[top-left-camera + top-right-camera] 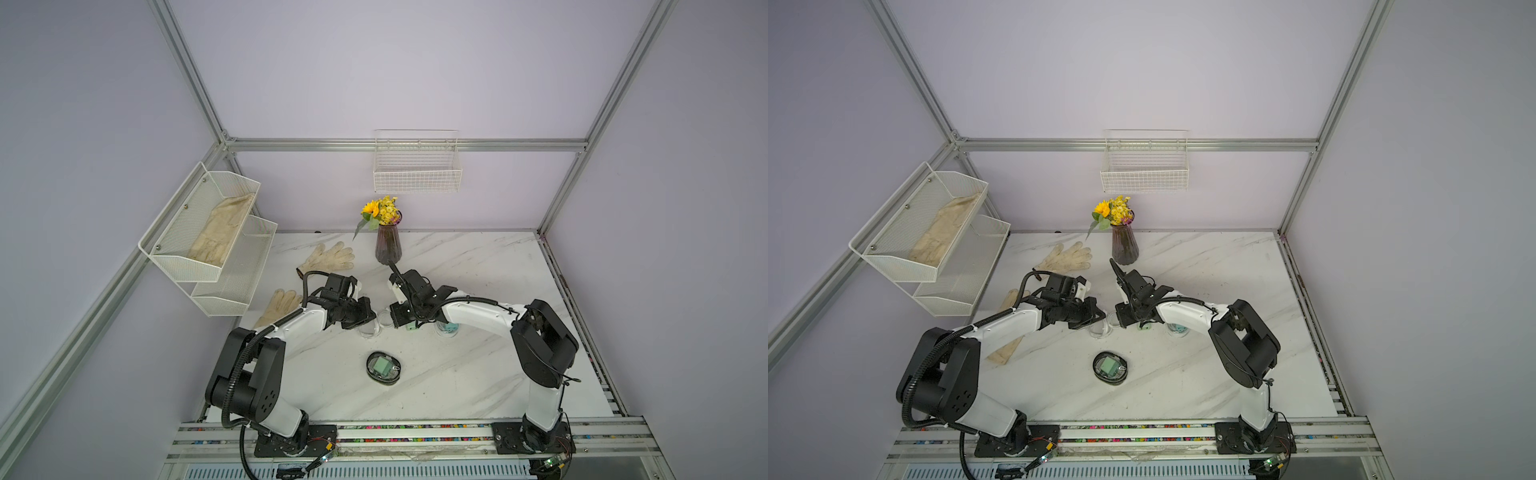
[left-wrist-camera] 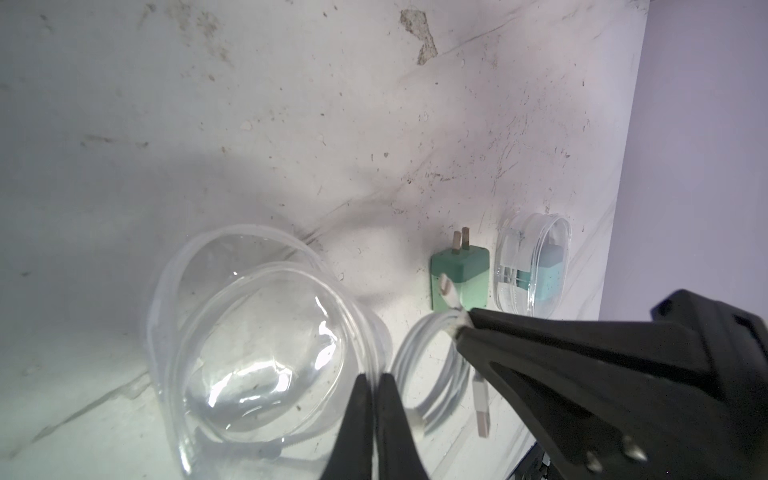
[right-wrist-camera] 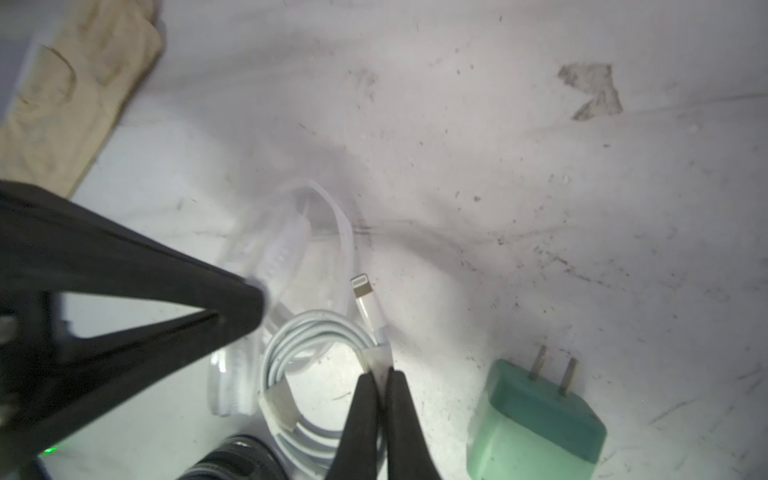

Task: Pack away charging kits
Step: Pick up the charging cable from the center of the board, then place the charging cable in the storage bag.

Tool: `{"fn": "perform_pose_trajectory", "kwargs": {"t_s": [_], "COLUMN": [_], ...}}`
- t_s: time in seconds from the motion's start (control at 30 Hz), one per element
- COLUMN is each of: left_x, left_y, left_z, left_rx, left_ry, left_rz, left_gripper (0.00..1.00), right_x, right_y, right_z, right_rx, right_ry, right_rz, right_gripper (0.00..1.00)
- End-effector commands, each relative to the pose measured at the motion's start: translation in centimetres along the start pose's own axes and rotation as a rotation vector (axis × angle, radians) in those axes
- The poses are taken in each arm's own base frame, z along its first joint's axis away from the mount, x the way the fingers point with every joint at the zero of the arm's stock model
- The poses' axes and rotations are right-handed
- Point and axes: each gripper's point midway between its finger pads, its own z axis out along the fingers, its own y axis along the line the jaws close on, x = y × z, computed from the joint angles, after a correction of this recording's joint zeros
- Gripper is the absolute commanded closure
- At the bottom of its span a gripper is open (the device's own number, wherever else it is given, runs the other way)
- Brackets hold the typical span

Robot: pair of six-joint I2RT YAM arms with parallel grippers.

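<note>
Cases lie nearest to us. Close to the front edge of the bench, about its middle, we see the black-rimmed case [image 1: 368,366], apparently shut, with a mint-green charger [image 1: 382,366] inside; we judge this kit packed.

Farther in, at the middle of the bench, the left gripper [image 2: 374,378] is clenched on the rim of the open clear case [image 2: 257,332], probably to keep it steady for filling. Just beside it, the right gripper [image 3: 380,376] pinches the coiled cable [image 3: 316,322] at its band. The coil is lifted off the bench.

The loose charger [image 3: 536,419] lies just beside the cable, toward the right edge, ungripped. Beyond it stands the closed clear case [image 2: 534,266] with a light blue charger.

A glove [image 1: 328,257] lies toward the far edge.
</note>
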Motion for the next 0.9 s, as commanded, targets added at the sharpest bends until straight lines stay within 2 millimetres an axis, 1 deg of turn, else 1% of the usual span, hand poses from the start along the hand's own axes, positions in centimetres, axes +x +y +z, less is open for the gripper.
{"fn": "perform_pose_trajectory", "kwargs": {"t_s": [0.0, 0.2, 0.43, 0.53, 0.6, 0.77, 0.87], "left_x": [0.3, 0.4, 0.3, 0.3, 0.4, 0.4, 0.4], "left_y": [-0.3, -0.4, -0.9, -1.0, -1.0, -1.9, -1.9], "left_z": [-0.5, -0.6, -1.4, -1.5, -1.6, -1.3, -1.1], "left_rx": [0.044, 0.082, 0.145, 0.155, 0.159, 0.233, 0.249], "left_ry": [-0.01, -0.029, -0.069, -0.068, -0.069, -0.066, -0.072], "left_rz": [-0.008, -0.02, -0.028, -0.029, -0.029, -0.037, -0.045], "left_gripper": [1.0, 1.0, 1.0, 1.0, 1.0, 1.0, 1.0], "right_x": [-1.0, -0.4, 0.9, 1.1, 0.7, 0.1, 0.1], "right_y": [1.0, 1.2, 0.4, 0.1, 0.2, 1.1, 1.5], "right_z": [-0.2, 1.9, 3.7, 3.9, 3.5, 3.4, 3.6], "right_rx": [-0.043, -0.069, -0.053, -0.043, -0.048, -0.052, -0.049], "right_ry": [-0.049, -0.018, 0.013, 0.014, -0.008, -0.017, -0.014], "right_rz": [0.054, 0.071, 0.088, 0.09, 0.091, 0.079, 0.082], "right_gripper": [1.0, 1.0, 1.0, 1.0, 1.0, 1.0, 1.0]}}
